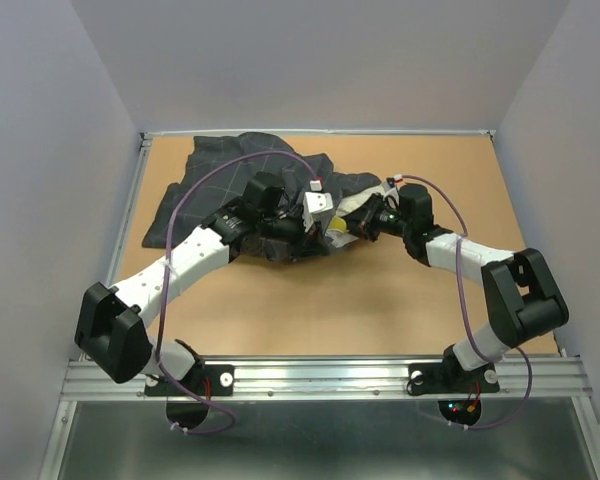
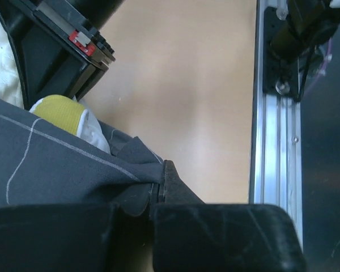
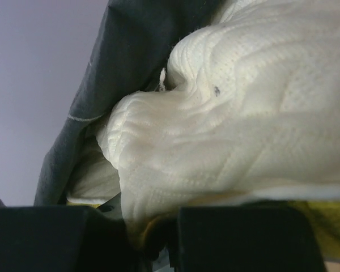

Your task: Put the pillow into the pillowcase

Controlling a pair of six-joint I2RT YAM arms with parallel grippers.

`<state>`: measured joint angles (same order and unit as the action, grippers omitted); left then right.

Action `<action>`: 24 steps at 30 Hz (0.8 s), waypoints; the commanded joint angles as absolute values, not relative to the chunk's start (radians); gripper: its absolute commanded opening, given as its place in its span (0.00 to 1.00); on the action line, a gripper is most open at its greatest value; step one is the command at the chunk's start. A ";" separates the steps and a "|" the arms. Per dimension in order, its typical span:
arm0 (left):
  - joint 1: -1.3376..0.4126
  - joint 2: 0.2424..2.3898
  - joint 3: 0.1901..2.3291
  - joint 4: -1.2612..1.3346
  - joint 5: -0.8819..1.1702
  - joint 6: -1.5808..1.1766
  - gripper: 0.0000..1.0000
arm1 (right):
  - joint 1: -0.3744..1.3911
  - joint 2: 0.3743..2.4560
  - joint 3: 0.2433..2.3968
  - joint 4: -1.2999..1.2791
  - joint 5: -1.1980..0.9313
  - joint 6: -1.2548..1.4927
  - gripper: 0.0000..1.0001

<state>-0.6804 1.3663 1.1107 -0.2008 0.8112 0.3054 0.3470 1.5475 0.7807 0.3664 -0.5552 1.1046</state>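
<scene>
- Here we count one pillowcase [image 1: 230,170], one pillow [image 3: 243,113] and two grippers, all gathered over the far half of the table [image 1: 330,300].
- The pillowcase lies crumpled on the far left of the table and reaches to the middle. The pillow sits at its right end, mostly under the dark cloth.
- The left gripper [image 2: 153,195] is closed, pinching a fold at the pillowcase's edge. A yellow-banded corner of the pillow pokes out of the cloth just beyond that pinch.
- The right gripper [image 3: 151,235] is clamped on a bunched ridge of the pillow's white quilted face, close to the yellow band. The dark cloth drapes over the pillow just beyond it.
- From above, the wrists and the cloth hide both sets of fingertips, and only a scrap of yellow shows between the two grippers.
- We cannot tell how much of the pillow is inside the case, and both wrist views cut off its outline.
</scene>
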 commanded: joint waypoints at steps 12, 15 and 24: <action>-0.400 1.485 1.049 -0.704 0.795 1.069 0.00 | 0.347 1.411 0.985 -0.510 -0.637 0.254 0.88; -0.400 1.462 1.013 -0.748 0.729 1.149 0.09 | 0.341 1.358 1.047 -0.618 -0.621 0.069 0.89; -0.371 1.221 0.962 -0.804 0.754 1.019 0.65 | 0.269 1.620 1.340 -0.508 -0.400 -0.025 0.95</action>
